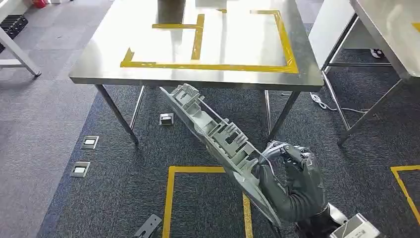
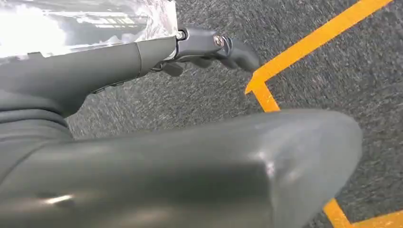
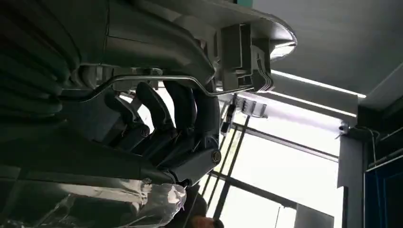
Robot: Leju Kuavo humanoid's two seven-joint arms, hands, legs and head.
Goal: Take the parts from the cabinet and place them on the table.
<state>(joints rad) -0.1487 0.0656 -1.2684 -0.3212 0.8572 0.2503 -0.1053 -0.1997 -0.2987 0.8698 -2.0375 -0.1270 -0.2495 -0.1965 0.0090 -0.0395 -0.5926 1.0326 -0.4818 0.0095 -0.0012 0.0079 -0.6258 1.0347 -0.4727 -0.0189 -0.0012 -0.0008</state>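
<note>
One grey part (image 1: 213, 134) — gripped by the right hand (image 1: 292, 186) — before one table (image 1: 99, 54); left hand (image 2: 209, 47) holds nothing, fingers extended.

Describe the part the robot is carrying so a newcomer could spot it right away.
Look below the near edge of the steel table. The right hand grips a long grey plastic part slanting over the carpet, set apart by its ribbed, clip-studded face.

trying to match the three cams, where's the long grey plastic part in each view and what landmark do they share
Head view: the grey part slants from below the table edge down into the right hand.
Right wrist view: its ribbed end sits above the hand's dark fingers.
Left wrist view: not in it.
Shared landmark: yellow floor tape, also in the left wrist view.
</note>
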